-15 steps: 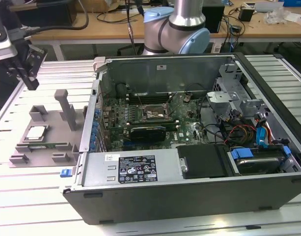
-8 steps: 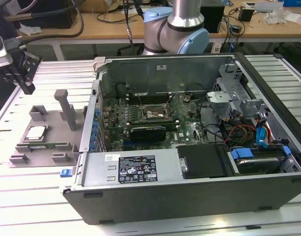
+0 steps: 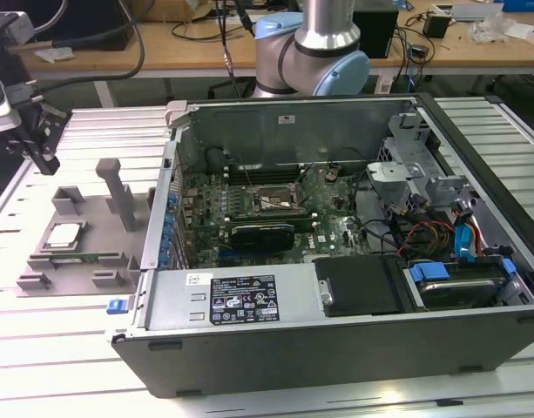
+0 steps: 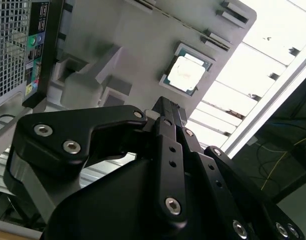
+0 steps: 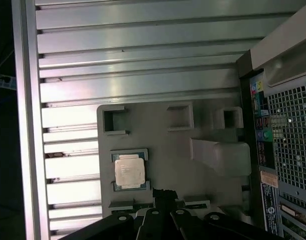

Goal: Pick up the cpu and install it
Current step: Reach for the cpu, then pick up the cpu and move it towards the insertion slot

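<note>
Gripper (image 4: 162,105): fingers pressed together at the tip and nothing between them. I'm carrying nothing.

In both wrist views the black linkage sits in the foreground, with the closed tip pointing down at the grey fixture tray (image 4: 138,45). There is no contact with it that I can see.

The cpu (image 4: 185,74) lies flat in a square recess of that tray, silver top up, with a thin dark-green edge showing round the lid. It is clear of the fingers. So the cpu is on the tray, not picked up.

The first wrist view shows the same seat. Three empty square pockets run along one tray edge, with a blocky upright post (image 5: 220,155) between the cpu and the computer case (image 5: 282,150).

In the exterior view the gripper hangs above the slatted aluminium table (image 3: 40,348) at the exterior view's left, near the tray's far end. The cpu lies below it, toward the tray's near end. The tray sits just beside the case's end wall.

The case lies on its side with the panel off and the motherboard (image 3: 214,205) exposed. The socket (image 3: 271,202), a dark square in a metal frame, is mid-board and well apart from the cpu. Drive bays and red and blue cabling sit at the exterior view's right.

Behind the case is the arm (image 3: 323,43) column. Past that is a wooden workbench (image 3: 162,39) with cables and clutter.
</note>
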Action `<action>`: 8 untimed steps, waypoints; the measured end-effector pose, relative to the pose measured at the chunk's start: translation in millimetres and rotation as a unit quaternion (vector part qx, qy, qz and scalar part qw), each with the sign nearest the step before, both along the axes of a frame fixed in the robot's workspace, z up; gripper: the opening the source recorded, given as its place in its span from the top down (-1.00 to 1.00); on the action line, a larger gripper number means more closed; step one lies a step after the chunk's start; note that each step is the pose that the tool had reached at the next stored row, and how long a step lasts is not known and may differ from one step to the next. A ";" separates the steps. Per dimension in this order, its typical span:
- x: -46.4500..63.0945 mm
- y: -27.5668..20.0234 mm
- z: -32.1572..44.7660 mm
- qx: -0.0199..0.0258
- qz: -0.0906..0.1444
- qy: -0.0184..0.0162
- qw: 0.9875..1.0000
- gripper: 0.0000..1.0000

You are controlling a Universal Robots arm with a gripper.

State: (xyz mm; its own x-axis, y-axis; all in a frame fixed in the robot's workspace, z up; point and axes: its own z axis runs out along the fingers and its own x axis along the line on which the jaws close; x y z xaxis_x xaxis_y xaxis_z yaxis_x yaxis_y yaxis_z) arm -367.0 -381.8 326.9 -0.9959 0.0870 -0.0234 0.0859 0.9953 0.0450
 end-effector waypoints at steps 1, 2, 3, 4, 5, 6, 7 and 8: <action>-0.8 0.3 -3.9 0.000 0.000 0.000 1.000 0.79; -0.9 0.3 -5.0 0.000 0.000 0.000 1.000 0.79; -1.0 0.4 -5.4 0.000 0.000 0.000 1.000 0.79; -1.1 0.4 -5.4 0.000 0.000 0.000 1.000 0.79; -1.1 0.4 -5.5 0.000 0.000 0.000 1.000 0.79; -1.1 0.4 -5.6 0.000 0.000 0.000 1.000 0.79; -1.2 0.4 -5.7 0.000 0.000 0.000 1.000 0.79; -1.2 0.4 -5.8 0.000 0.000 0.000 1.000 0.79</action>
